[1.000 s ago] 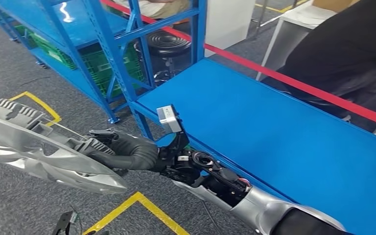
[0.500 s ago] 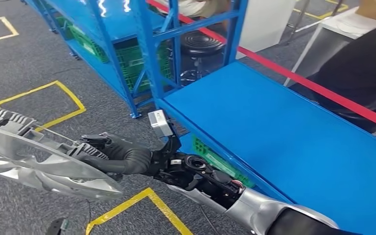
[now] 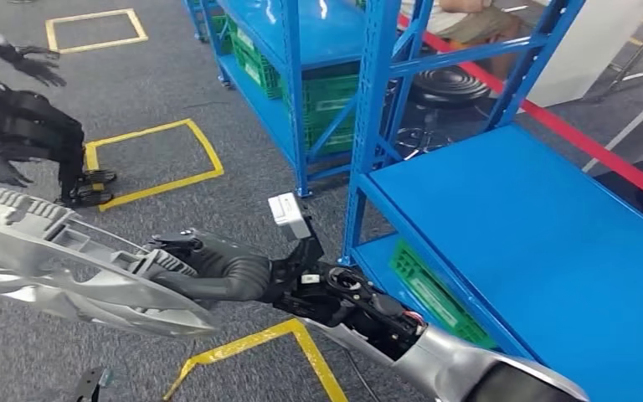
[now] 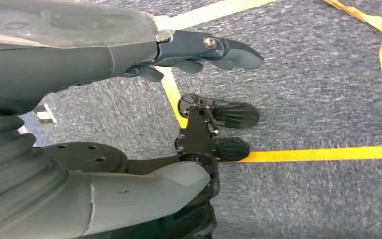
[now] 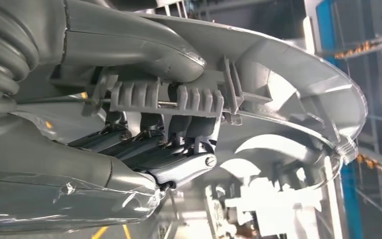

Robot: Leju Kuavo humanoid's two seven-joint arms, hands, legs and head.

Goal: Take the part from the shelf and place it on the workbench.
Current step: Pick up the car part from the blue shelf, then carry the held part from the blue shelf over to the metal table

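Head view: silver part (image 3: 67,268) at 9 o'clock, held over grey carpet (image 3: 159,100). Right hand (image 3: 205,264) grips its ribbed edge, fingers curled around it. Blue shelf (image 3: 519,226) at 3 o'clock, well apart from part. Left hand (image 4: 199,52) over floor, fingers loosely extended, holding nothing.
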